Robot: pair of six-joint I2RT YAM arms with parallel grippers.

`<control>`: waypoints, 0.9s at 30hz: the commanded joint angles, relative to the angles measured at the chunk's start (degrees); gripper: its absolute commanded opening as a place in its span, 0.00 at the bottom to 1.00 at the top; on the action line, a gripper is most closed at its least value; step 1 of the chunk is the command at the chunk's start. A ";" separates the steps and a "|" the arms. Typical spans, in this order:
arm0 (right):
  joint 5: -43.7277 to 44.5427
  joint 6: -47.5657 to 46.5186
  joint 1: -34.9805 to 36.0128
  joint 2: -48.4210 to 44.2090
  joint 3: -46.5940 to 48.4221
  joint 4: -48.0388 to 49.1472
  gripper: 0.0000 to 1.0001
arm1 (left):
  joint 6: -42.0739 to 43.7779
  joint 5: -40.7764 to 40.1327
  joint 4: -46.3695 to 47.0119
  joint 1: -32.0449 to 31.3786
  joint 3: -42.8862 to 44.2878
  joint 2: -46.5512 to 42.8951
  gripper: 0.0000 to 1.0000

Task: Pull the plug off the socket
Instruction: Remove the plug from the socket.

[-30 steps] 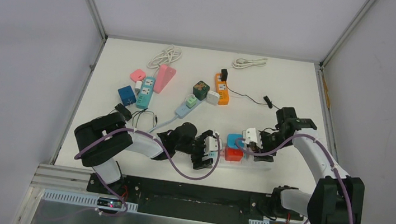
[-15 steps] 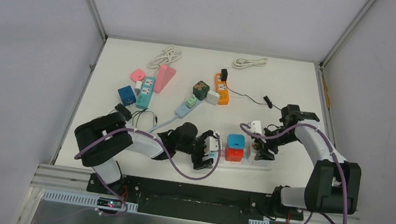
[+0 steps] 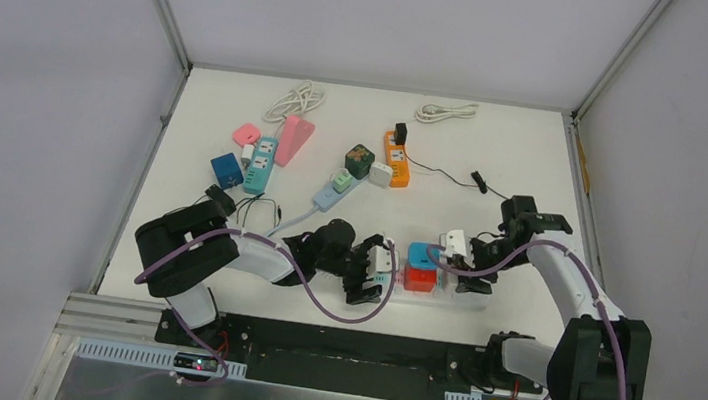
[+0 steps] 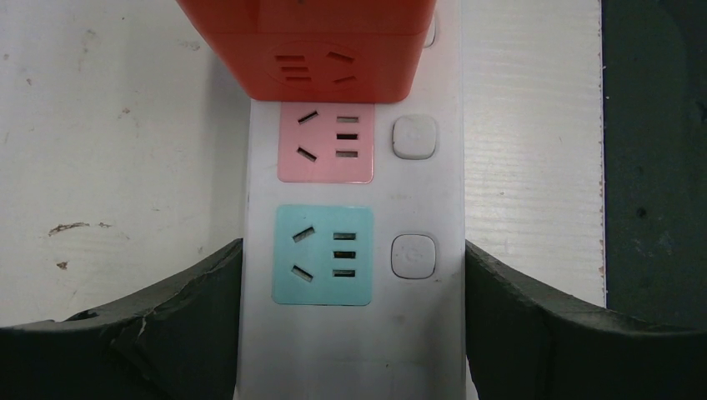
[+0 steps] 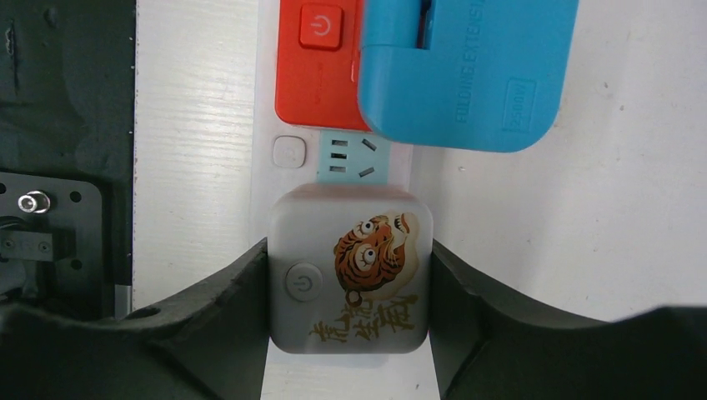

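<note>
A white power strip (image 3: 420, 294) lies near the table's front edge, with pink (image 4: 325, 142) and teal (image 4: 323, 254) sockets free at its left end. My left gripper (image 3: 369, 274) is shut on that end, its pads pressed against both long sides of the strip (image 4: 350, 350). A red cube adapter (image 3: 419, 278) and a blue one (image 3: 422, 256) sit on the strip's middle. My right gripper (image 3: 464, 263) is shut on a white cube plug with a tiger picture (image 5: 350, 283) above the strip's right end (image 5: 267, 167). Whether its pins are still in the socket is hidden.
Further back lie an orange strip (image 3: 396, 157), a teal strip (image 3: 259, 164), a pink strip (image 3: 293, 139), a blue cube (image 3: 226, 169), small adapters and two coiled white cables (image 3: 446, 111). A thin black cable (image 3: 453, 178) runs behind my right arm. The black base plate (image 3: 314, 341) borders the near edge.
My right gripper has stayed with the white plug over the strip's right end. The left gripper has kept its hold and place.
</note>
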 commanded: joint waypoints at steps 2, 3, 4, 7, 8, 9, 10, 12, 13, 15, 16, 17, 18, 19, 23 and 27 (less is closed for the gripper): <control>-2.50 7.19 7.08 0.05 3.01 -1.88 0.00 | -0.43 -2.22 -2.83 0.12 1.14 1.83 0.00; -2.63 8.31 7.78 0.65 3.69 -1.74 0.00 | -0.43 -2.29 -2.85 0.21 1.14 1.80 0.00; -2.89 9.21 8.13 1.19 4.42 -1.81 0.00 | -0.43 -2.31 -2.81 0.12 1.14 1.80 0.00; -3.14 11.07 8.19 2.79 6.34 -2.73 0.00 | -0.34 -2.57 -2.87 0.18 1.03 1.88 0.00; -2.98 11.36 7.84 3.12 6.63 -3.08 0.00 | -0.34 -2.60 -2.81 0.23 1.05 1.97 0.00; -2.92 11.35 7.20 3.21 6.68 -3.24 0.00 | -0.34 -2.64 -2.84 0.22 1.01 2.00 0.00; -3.06 11.19 6.32 3.09 6.64 -3.40 0.00 | -0.33 -2.64 -2.83 0.19 1.05 2.06 0.00; -3.75 9.37 3.84 3.04 6.60 -4.85 0.00 | -0.32 -2.75 -3.00 0.20 0.98 1.97 0.00; -4.20 8.17 2.22 3.11 6.60 -5.78 0.00 | -0.26 -2.75 -3.09 0.23 0.97 1.84 0.00; -4.78 5.49 -0.94 3.68 6.28 -7.77 0.00 | -0.26 -2.79 -2.99 0.17 0.84 1.67 0.00; -4.75 4.37 -2.34 3.92 5.95 -8.39 0.00 | -0.25 -2.79 -3.02 0.22 0.87 1.65 0.00; -4.57 3.26 -3.93 4.19 5.38 -8.75 0.00 | -0.30 -2.81 -3.01 0.21 0.88 1.72 0.00; -4.42 2.31 -4.80 4.33 4.80 -8.87 0.00 | -0.42 -2.96 -3.02 0.23 0.88 1.80 0.00; -4.41 1.04 -5.59 4.43 4.23 -9.19 0.00 | -0.57 -3.13 -3.10 0.22 1.00 1.87 0.00; -5.31 -3.19 -7.44 4.36 2.70 -10.93 0.00 | -0.97 -3.18 -3.50 0.24 1.51 2.63 0.00; -5.59 -5.26 -7.41 1.89 1.37 -10.67 0.00 | -1.26 -3.28 -4.18 0.40 2.18 3.29 0.00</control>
